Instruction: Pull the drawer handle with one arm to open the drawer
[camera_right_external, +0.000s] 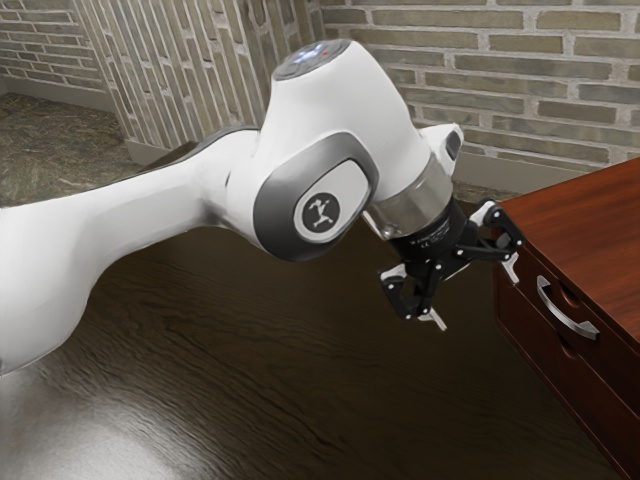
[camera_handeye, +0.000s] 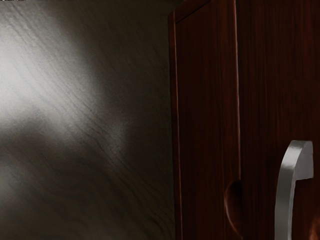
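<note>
Pincer: my gripper (camera_right_external: 476, 294) is spread wide and holds nothing. It hangs just beside the cabinet's front corner, apart from the handle.
Drawer: the top drawer (camera_right_external: 520, 290) of a red-brown cabinet (camera_right_external: 590, 215) standing on the dark table (camera_right_external: 250, 380), at the exterior view's right. It looks closed to me, its front flush.
Handle: a grey metal bow (camera_right_external: 567, 307) across the drawer front, with a hollow behind it. In the wrist view the handle (camera_handeye: 295, 185) lies off to one side of my hand.
Handling: I judge it rigid, smooth and perhaps slippery. The drawer should slide with some drag.
Hold: mid-bar, one jaw on either side, then pull straight out.
</note>
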